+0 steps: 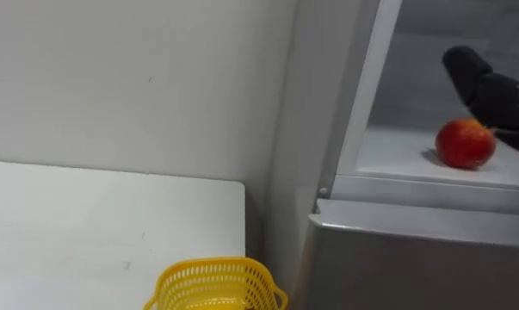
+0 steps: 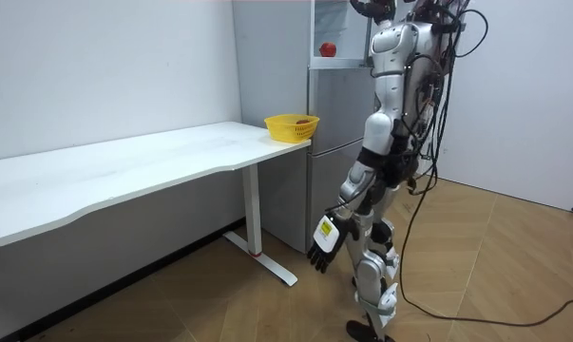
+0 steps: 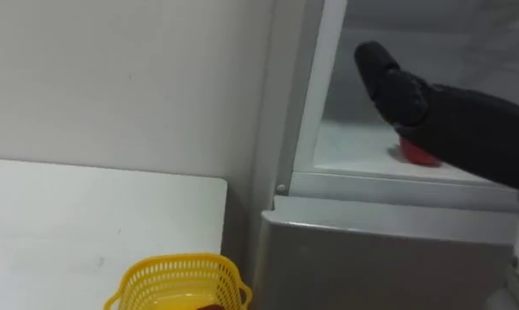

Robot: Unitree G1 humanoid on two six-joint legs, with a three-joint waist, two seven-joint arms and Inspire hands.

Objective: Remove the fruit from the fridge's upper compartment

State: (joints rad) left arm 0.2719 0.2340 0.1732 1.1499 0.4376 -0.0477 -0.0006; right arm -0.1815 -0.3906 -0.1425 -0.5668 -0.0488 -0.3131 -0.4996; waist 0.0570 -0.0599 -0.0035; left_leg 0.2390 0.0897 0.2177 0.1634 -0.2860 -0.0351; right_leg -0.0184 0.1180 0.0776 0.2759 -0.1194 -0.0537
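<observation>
A red apple lies on the white shelf of the open upper fridge compartment. My right hand is raised in front of that compartment, open, above and right of the apple and still well short of it. In the right eye view the right hand covers most of the apple. The room view has me standing upright in front of the fridge, with my left hand hanging open at my side.
A yellow mesh basket stands on the corner of the white table, just left of the fridge. Something small and dark lies in the basket. The grey lower fridge door is closed. A white wall stands behind the table.
</observation>
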